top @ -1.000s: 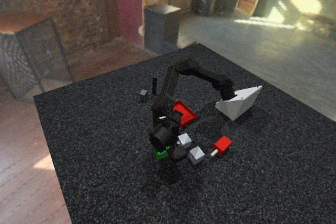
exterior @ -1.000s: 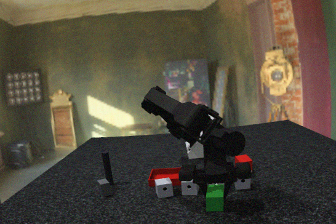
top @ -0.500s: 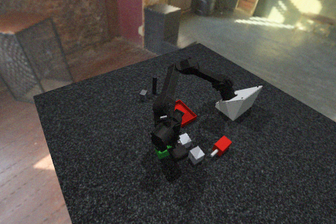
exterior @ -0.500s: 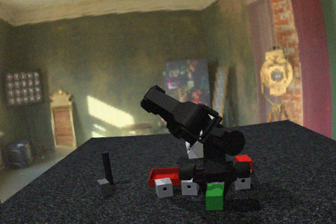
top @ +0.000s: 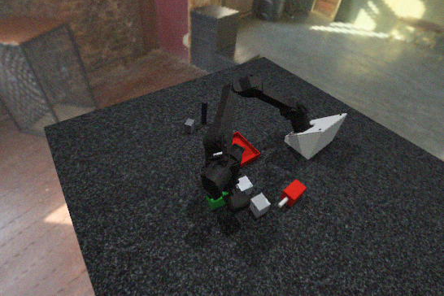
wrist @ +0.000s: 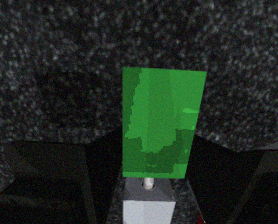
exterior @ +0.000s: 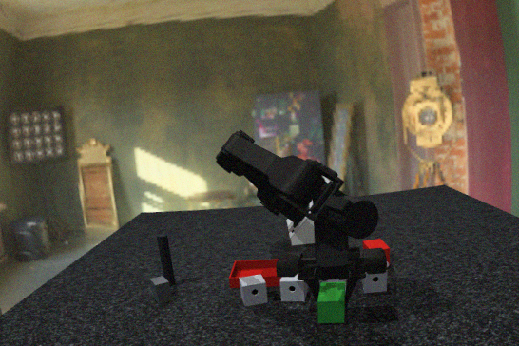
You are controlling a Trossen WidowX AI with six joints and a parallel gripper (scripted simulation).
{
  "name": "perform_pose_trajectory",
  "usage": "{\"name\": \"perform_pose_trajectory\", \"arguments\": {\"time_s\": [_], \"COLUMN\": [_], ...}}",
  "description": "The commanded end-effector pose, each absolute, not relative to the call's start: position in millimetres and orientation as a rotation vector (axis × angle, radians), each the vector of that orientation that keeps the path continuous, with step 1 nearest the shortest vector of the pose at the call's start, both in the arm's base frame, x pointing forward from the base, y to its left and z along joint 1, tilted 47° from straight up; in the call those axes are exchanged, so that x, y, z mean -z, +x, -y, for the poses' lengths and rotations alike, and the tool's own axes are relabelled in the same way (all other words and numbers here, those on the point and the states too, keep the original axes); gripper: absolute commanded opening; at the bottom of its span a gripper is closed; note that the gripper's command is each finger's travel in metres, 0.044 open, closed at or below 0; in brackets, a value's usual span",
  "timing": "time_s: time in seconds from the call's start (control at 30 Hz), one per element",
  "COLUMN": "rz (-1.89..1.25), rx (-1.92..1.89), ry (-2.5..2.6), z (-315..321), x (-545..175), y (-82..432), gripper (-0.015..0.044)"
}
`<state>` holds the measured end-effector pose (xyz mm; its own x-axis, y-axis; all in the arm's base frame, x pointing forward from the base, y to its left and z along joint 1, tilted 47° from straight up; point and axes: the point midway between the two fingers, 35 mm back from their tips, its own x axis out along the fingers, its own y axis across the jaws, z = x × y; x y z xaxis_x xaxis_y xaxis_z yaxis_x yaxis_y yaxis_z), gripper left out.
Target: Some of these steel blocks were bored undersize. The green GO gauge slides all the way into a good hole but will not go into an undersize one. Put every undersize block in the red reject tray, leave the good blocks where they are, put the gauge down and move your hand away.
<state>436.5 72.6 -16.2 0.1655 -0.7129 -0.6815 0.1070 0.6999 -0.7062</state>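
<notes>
Pincer (top: 221, 199) (exterior: 332, 285) (wrist: 150, 129) closed on the green GO gauge (top: 215, 202) (exterior: 331, 305) (wrist: 161, 117), low over the dark table (top: 142, 204) (exterior: 442, 234) (wrist: 60, 60). Wrist view: pale pin (wrist: 148, 183) juts from the gauge toward a steel block (wrist: 149, 212), its tip at the bore; cannot tell how deep it sits.

Exterior view: three pale blocks outside the tray, bores facing near. Left one (exterior: 253, 290) stands before the red reject tray (exterior: 254, 273) (top: 251, 152); middle one (exterior: 292, 289) between it and the gauge; third (exterior: 374, 282) right of the gauge. Tray partly hidden by the arm (top: 223, 115) (exterior: 285, 177).

Top view: red gauge (top: 293, 193) (exterior: 376, 247) lies right of the pale blocks, white pin (top: 283, 202) pointing near-left. Far left, a small grey block (top: 189, 126) (exterior: 161, 289) beside a dark upright post (top: 204, 113) (exterior: 165, 259).
</notes>
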Motion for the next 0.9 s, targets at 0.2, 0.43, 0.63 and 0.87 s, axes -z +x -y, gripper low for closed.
{"name": "perform_pose_trajectory", "arguments": {"time_s": [0.2, 0.43, 0.63, 0.87], "rz": [-1.268, -1.268, -1.268, -1.268], "rx": [0.626, 0.626, 0.626, 0.626], "ry": [-0.574, -0.574, -0.574, -0.574], "z": [-77.1, -76.7, -76.8, -77.1], "x": [13.3, 14.2, 14.2, 14.0], "y": [434.1, 432.3, 430.1, 427.8], "gripper": [0.0000, 0.0000, 0.0000, 0.0000]}}
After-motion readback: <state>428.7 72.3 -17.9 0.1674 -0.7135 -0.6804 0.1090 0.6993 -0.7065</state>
